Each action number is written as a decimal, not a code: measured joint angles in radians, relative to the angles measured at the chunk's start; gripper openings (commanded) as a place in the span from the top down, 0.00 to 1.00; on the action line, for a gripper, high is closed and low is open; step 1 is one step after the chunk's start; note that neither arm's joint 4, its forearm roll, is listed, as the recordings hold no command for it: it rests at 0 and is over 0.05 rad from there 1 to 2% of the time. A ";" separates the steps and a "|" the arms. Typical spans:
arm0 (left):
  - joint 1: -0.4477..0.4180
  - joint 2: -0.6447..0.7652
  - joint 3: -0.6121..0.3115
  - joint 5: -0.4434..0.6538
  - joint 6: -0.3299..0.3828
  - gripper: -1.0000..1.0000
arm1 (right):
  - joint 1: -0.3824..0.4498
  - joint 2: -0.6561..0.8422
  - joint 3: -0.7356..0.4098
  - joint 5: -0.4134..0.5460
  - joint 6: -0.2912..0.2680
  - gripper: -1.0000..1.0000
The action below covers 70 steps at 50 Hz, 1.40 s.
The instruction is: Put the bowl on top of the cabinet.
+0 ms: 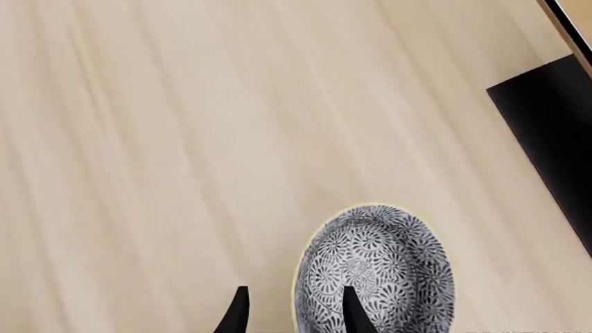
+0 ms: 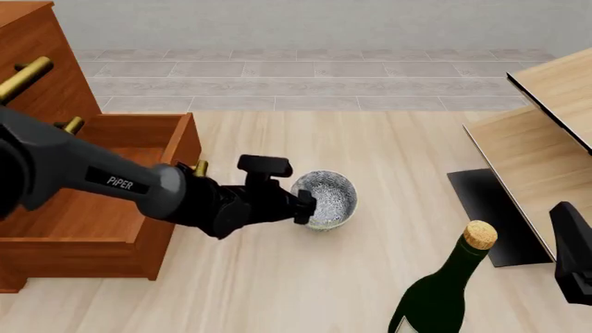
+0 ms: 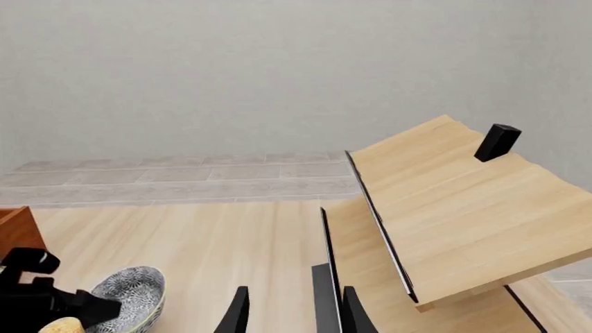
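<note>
Open on both grippers, holding nothing; left gripper point(image 2: 303, 206) straddling near-left rim of bowl point(image 2: 329, 196), right of cabinet point(image 2: 88, 201). Better to close squarely on rim, then lift straight before moving.

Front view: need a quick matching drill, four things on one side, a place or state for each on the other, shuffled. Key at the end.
Things:
1. speckled white round bowl
2. reddish-brown wooden cabinet
3. dark green glass bottle with cork
4. pale light-wood structure with black edges

Place or state:
A. lower right foreground
B. far right, slanted
C. mid-table, at the left claw
D. left side, drawer pulled open

Pairs: 1-C, 2-D, 3-A, 4-B
</note>
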 measured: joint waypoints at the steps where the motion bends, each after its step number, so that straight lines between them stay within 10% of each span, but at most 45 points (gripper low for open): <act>1: -0.001 0.001 0.001 -0.001 0.000 0.00 | 0.000 0.000 0.000 0.000 0.000 0.00; 2: -0.002 0.001 0.001 -0.002 0.000 0.00 | 0.000 0.000 0.000 0.000 0.000 0.00; 3: 0.002 0.000 0.003 -0.003 0.002 1.00 | 0.000 0.000 0.000 0.000 0.000 0.00; 22: 0.031 -0.137 0.058 0.009 0.026 1.00 | 0.000 0.000 0.001 -0.001 0.002 0.00; 70: -0.125 -0.790 0.141 0.308 -0.166 1.00 | -0.007 0.000 -0.001 -0.006 0.005 0.00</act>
